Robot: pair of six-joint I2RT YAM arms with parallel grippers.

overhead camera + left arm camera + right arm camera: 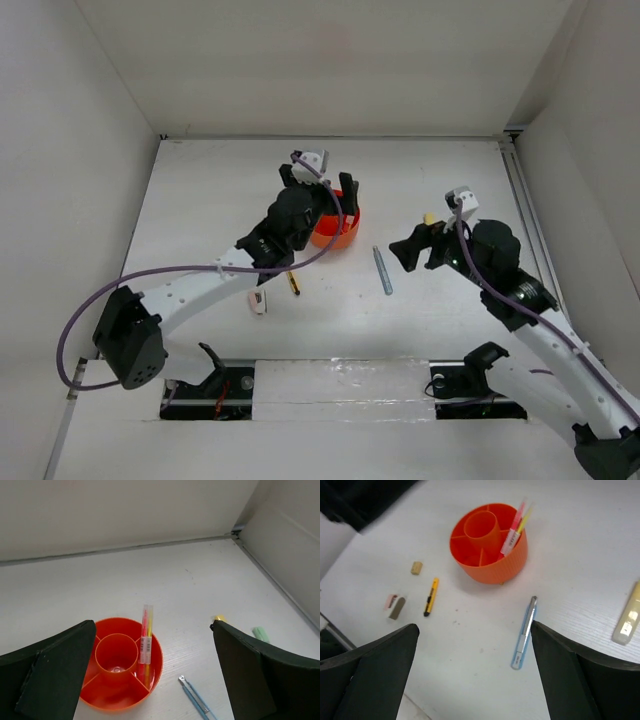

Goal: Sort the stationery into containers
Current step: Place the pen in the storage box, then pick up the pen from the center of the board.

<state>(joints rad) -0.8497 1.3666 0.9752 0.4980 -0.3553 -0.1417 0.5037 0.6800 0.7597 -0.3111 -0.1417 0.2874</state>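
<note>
The orange tub (340, 236) stands mid-table, with a red and yellow pen pair (145, 641) leaning in an outer compartment (516, 529). My left gripper (322, 185) hovers open above the tub (159, 655), holding nothing (153, 625). On the table lie a grey-blue pen (383, 270) (524, 632) (195, 698), an orange-black pen (293, 283) (431, 596), a pink-white eraser (258, 302) (394, 605), a tan eraser (416, 568), a pale yellow marker (631, 614) and a pale green one (260, 634). My right gripper (408, 246) hangs open and empty over the table (475, 626), just right of the grey-blue pen.
White walls close the table at the back and both sides; the right wall's rail (522, 200) runs close behind my right arm. The tub's central cup (116, 652) holds nothing. A yellow tip (219, 618) shows beside my left gripper's right finger.
</note>
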